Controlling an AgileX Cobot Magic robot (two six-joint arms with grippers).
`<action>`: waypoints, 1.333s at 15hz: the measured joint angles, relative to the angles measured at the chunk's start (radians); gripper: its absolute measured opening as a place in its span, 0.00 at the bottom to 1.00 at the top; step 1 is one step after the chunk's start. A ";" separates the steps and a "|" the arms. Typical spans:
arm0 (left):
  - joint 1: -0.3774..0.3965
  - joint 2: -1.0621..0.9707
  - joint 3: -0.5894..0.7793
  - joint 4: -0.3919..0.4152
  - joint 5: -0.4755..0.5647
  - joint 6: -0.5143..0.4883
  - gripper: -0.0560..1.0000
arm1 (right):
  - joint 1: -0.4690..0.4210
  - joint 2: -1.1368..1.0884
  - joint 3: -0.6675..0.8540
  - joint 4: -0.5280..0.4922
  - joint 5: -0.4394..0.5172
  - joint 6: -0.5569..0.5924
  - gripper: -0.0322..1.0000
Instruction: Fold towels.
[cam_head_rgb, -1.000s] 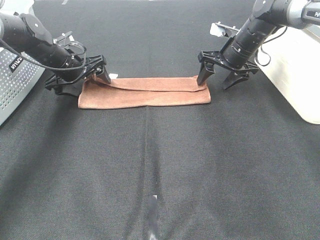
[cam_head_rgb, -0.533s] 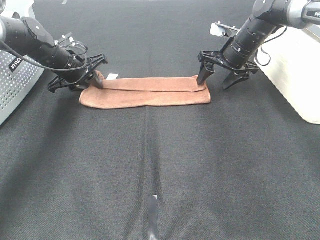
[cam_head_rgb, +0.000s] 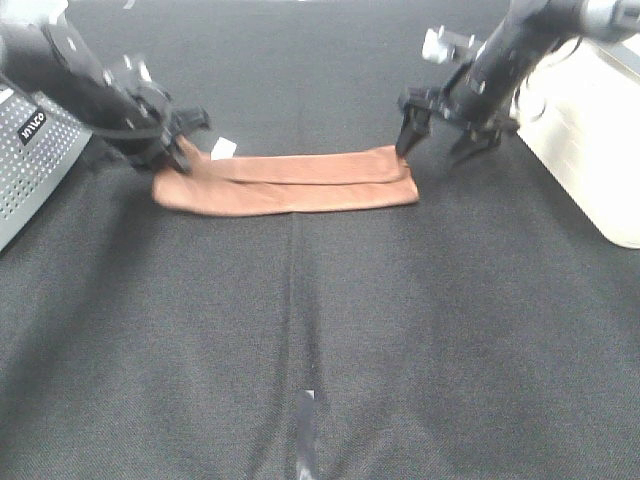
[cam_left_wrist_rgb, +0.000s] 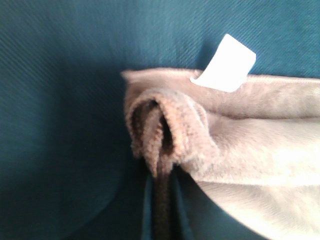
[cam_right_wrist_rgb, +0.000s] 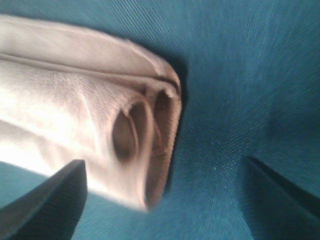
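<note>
So the towel (cam_head_rgb: 290, 183) runs 9 to 3 o'clock on the table's (cam_head_rgb: 320, 330) 12 o'clock side. The left gripper (cam_head_rgb: 180, 153) is clamped on its 9 o'clock end, and the right gripper (cam_head_rgb: 432, 150) straddles the 3 o'clock end, jaws spread apart.

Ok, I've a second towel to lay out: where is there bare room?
Widest free patch: the dark cloth in front of the towel, between the grey basket and the white bin, bare but for a tape mark. Another strip lies behind the towel. Crowded: both towel ends, at the left gripper and right gripper.
</note>
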 joint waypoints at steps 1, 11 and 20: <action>0.000 -0.016 -0.013 0.061 0.020 -0.033 0.10 | 0.000 -0.010 0.000 0.000 0.008 0.004 0.78; -0.149 -0.049 -0.296 0.162 0.292 -0.211 0.10 | 0.000 -0.026 0.000 -0.001 0.045 0.021 0.78; -0.291 0.066 -0.303 -0.025 0.030 -0.382 0.45 | 0.000 -0.026 0.000 0.000 0.073 0.021 0.78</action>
